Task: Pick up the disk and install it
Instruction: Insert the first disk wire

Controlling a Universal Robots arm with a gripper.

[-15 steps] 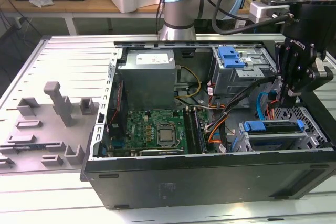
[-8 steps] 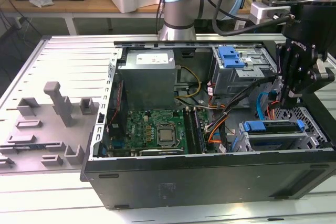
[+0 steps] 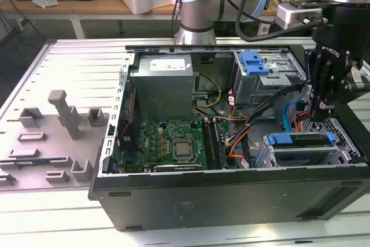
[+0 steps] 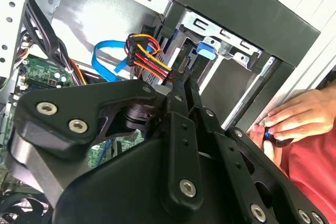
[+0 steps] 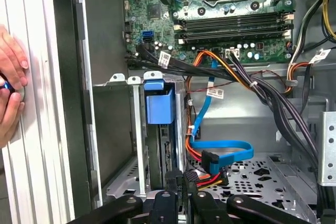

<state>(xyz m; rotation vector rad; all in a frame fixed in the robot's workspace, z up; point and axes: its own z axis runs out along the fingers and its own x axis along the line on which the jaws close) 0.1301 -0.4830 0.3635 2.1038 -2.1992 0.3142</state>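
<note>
The disk (image 3: 300,139) sits on edge in the drive cage (image 3: 342,150) at the front corner of the open computer case (image 3: 231,201), on the exterior view's right, with its blue frame (image 5: 159,106) seated between the cage's metal walls. The hand (image 3: 321,113) hangs directly over that cage, its fingers (image 4: 181,85) drawn together on something thin, their tips just beside the rear edge of the disk and the bundle of coloured cables (image 5: 210,163). A person's hands hold a small black-and-blue object at the table's edge, away from the case wall.
</note>
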